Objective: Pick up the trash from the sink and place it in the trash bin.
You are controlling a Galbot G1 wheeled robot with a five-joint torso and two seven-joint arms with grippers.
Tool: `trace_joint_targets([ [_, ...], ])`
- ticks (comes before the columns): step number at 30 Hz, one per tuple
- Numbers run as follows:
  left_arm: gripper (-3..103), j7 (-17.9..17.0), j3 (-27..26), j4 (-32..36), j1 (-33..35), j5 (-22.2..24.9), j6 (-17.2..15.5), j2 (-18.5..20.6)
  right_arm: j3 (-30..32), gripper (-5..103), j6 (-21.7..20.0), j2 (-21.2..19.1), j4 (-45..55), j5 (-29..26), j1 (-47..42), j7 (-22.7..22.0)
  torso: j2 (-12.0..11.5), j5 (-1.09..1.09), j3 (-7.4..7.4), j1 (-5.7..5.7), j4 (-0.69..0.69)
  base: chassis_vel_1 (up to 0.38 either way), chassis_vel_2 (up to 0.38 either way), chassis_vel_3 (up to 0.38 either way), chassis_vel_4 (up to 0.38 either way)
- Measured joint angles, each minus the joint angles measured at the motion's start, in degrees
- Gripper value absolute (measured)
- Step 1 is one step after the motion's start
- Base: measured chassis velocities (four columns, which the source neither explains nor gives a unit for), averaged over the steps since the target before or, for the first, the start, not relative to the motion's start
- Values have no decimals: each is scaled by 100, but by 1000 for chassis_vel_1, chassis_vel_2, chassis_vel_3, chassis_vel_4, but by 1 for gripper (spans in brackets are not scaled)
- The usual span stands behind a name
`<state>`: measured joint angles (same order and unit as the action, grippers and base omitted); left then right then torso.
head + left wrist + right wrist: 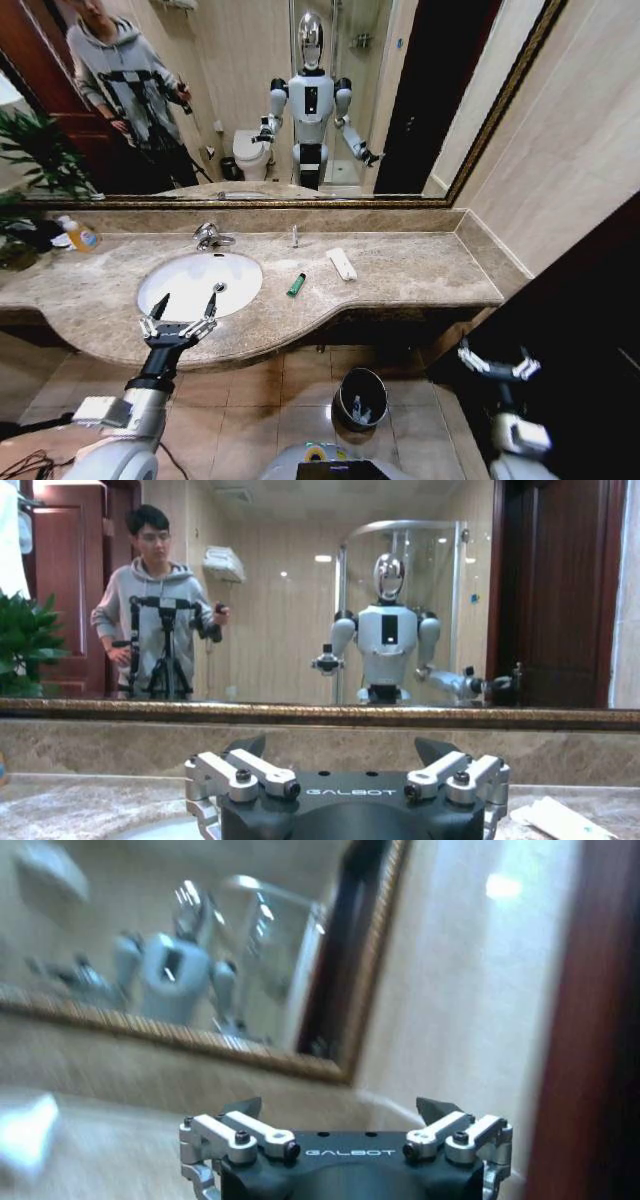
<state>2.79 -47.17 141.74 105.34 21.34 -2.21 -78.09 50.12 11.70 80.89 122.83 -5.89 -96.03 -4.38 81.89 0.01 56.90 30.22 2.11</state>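
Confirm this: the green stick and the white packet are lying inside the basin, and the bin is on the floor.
Wrong on one point: the head view shows the green stick and white packet on the countertop beside the basin. The bin is on the floor.

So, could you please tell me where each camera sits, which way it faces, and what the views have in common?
Head view: high on the robot, looking forward and down over the sink, the countertop and the trash bin; both arms show, the open left pincer over the basin's front edge, the right pincer low beside the counter.
Left wrist view: behind the left pincer, facing the mirror.
Right wrist view: behind the right pincer, facing the mirror's corner and wall.
Shared: all show the mirror with the robot's reflection.
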Motion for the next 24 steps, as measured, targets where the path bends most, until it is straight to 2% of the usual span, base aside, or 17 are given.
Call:
trace_joint_targets([
  [3, 100, 0, -1, 0, -1, 0, 0, 1, -477, 100, -667, -564, 85, -368, 832, 191, 0, 0, 1, 2, 3, 0, 0, 0, 0],
  [5, 100, 3, 0, 0, 0, 0, 0, 0, -564, 100, -743, -676, 63, -443, 970, 291, -1, -2, 1, 2, 4, 0, 0, 0, 0],
  [7, 100, 0, 0, 0, 0, 0, 0, 0, -893, 100, -1055, -1130, -175, -651, 1510, 776, -1, 0, 1, 2, 2, 0, 0, 0, 0],
  [8, 100, 0, 0, 0, 0, 0, 0, 0, -893, 100, -1055, -1130, -175, -651, 1510, 776, -1, 0, 1, 2, 2, 0, 0, 0, 0],
  [11, 100, 1, 0, 0, 0, 0, 0, 0, -1385, 100, -1472, -1549, -444, -1026, 1975, 1094, -1, 0, 1, 2, 1, 0, 0, 0, 0],
  [12, 100, 1, 0, 0, 0, 0, 0, 0, -1385, 100, -1472, -1549, -444, -1026, 1975, 1094, -1, 0, 1, 2, 1, 0, 0, 0, 0],
  [16, 100, 1, 0, 0, -1, 0, 0, 0, -2263, 100, -1898, -1806, -993, -1185, 2767, 958, -1, -1, 1, 1, 0, 0, 0, 0, 0],
  [24, 100, 2, 0, 0, -1, 0, 0, 0, -3725, 100, -2233, -1711, -2191, -1103, 4023, 339, -1, 0, 1, 2, 1, 0, 0, 0, 0],
])
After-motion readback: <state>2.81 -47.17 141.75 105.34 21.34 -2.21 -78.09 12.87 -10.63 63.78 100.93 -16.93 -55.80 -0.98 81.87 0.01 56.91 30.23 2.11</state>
